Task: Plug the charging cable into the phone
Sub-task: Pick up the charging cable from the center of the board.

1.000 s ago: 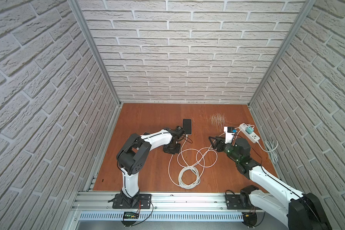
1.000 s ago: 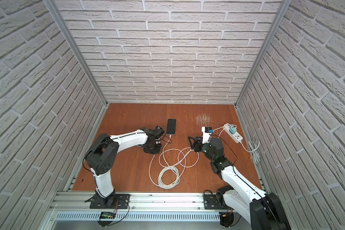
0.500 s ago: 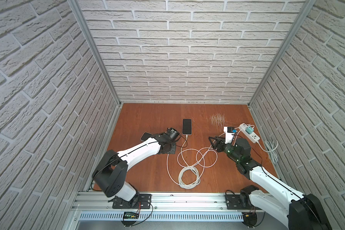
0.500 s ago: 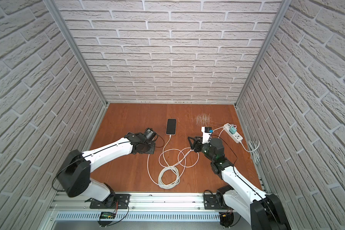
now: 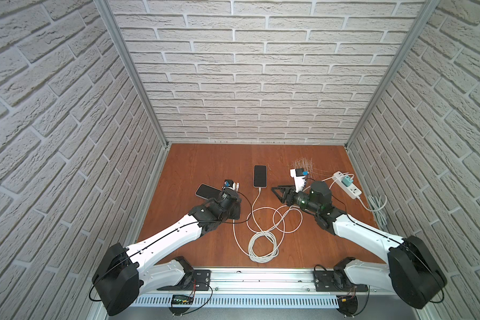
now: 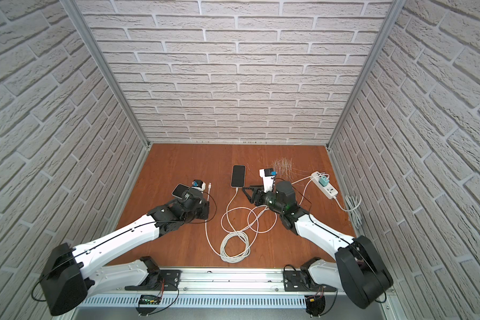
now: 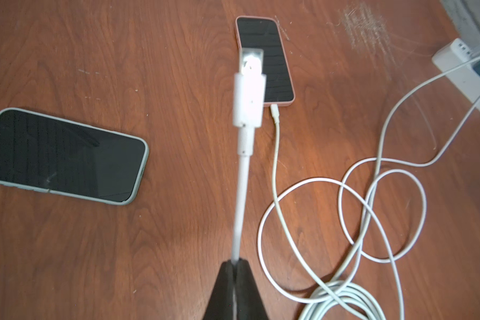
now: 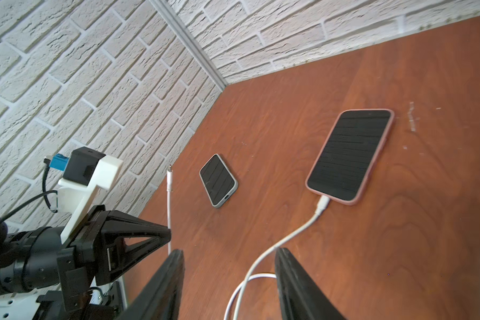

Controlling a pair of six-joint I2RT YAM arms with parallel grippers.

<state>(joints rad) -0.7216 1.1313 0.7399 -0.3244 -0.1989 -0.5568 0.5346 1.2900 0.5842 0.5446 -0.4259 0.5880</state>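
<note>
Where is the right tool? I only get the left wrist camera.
Observer: The right tool is open and empty, close to the pink phone.
Operator: Is the grey phone free at its port?
Observer: Yes, the right wrist view shows its port empty.
Operator: Where does the held cable go below the left tool?
Observer: In both top views it runs to the coil.
</note>
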